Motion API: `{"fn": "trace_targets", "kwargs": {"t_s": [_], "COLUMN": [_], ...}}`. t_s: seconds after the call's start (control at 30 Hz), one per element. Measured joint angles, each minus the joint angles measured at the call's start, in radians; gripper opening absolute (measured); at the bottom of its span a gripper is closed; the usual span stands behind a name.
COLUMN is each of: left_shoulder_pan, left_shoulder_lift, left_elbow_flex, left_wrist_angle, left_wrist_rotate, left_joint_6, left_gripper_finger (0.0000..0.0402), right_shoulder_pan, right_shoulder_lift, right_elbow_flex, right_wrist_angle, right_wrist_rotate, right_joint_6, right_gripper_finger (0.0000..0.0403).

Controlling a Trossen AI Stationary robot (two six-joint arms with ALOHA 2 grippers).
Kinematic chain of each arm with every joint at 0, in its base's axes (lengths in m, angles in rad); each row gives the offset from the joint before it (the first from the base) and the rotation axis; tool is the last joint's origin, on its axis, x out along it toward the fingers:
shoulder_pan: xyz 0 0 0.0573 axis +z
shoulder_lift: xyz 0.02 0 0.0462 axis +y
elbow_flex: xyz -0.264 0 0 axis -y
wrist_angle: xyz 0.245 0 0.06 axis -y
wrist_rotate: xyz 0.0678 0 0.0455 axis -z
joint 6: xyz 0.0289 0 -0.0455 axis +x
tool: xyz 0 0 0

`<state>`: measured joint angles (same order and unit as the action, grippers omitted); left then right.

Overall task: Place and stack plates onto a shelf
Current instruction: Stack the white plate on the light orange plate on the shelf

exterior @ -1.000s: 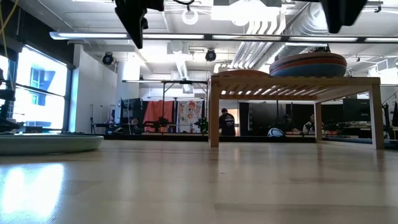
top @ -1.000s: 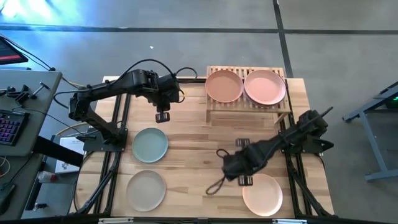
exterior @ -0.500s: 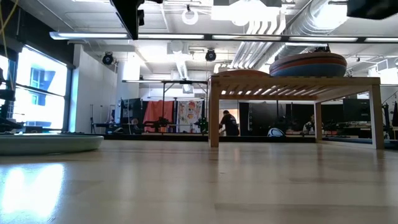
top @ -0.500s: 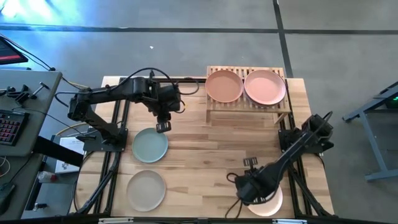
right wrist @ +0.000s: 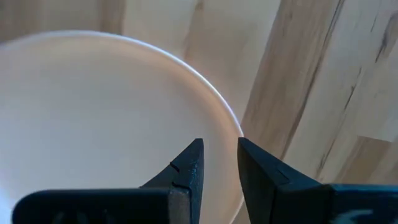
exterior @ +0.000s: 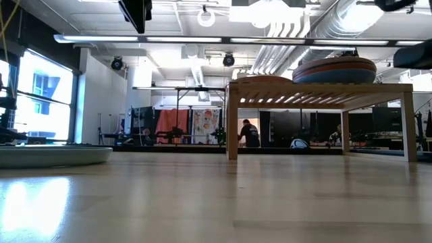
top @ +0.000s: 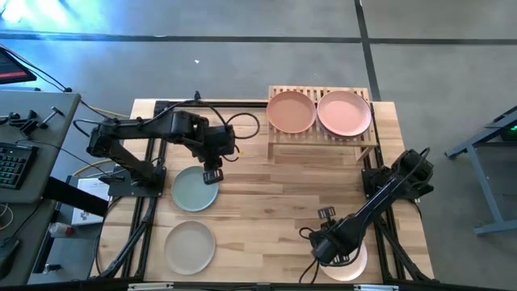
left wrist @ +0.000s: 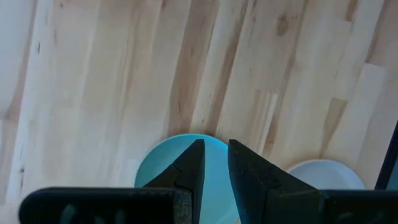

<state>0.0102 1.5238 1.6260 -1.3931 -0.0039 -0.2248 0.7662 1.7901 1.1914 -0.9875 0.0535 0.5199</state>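
Two plates on the shelf point(top: 323, 133) at upper centre-right of the high view: a peach plate point(top: 291, 111) and a pink plate point(top: 345, 112), side by side, the pink one apparently topping a stack as seen in the low view. Three more on the desk point(top: 266, 194): sage green plate point(top: 195, 188) left of centre, beige plate point(top: 190, 246) lower left, pale cream-pink plate point(top: 349, 263) lower right. Left gripper point(top: 212, 174) above the upper right rim of the green plate; fingers point(left wrist: 186, 171) slightly apart with a narrow gap, holding nothing. Right gripper point(top: 327, 249) over the upper left rim of the cream-pink plate; fingers point(right wrist: 189, 165) narrowly parted astride the rim, not seen clamped on it.
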Motion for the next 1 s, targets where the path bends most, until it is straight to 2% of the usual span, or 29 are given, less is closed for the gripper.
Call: {"fn": "trace_targets", "kwargs": {"t_s": [0.2, 0.47, 0.83, 1.0], "left_shoulder_pan": [-0.031, -0.039, -0.039, -0.038], "left_shoulder_lift": [0.000, 0.000, 0.000, 0.000], "left_elbow_flex": [0.000, 0.000, 0.000, 0.000], "left_wrist_angle": [0.008, 0.020, 0.031, 0.038], "left_wrist_rotate": [-0.007, -0.012, -0.012, -0.012], "left_joint_6": [-0.009, -0.010, -0.011, -0.011], "left_gripper_finger": [0.0058, 0.0058, 0.0058, 0.0058], "right_shoulder_pan": [-0.005, -0.049, -0.064, -0.065], "right_shoulder_lift": [0.000, 0.000, 0.000, -0.001], "right_elbow_flex": [-0.045, -0.084, -0.143, -0.143], "right_wrist_angle": [0.026, 0.072, 0.158, 0.158], "right_wrist_rotate": [0.045, 0.043, -0.045, -0.060], "right_joint_6": [-0.049, -0.126, -0.125, -0.117], "right_gripper_finger": [0.0074, 0.0074, 0.0073, 0.0037]}}
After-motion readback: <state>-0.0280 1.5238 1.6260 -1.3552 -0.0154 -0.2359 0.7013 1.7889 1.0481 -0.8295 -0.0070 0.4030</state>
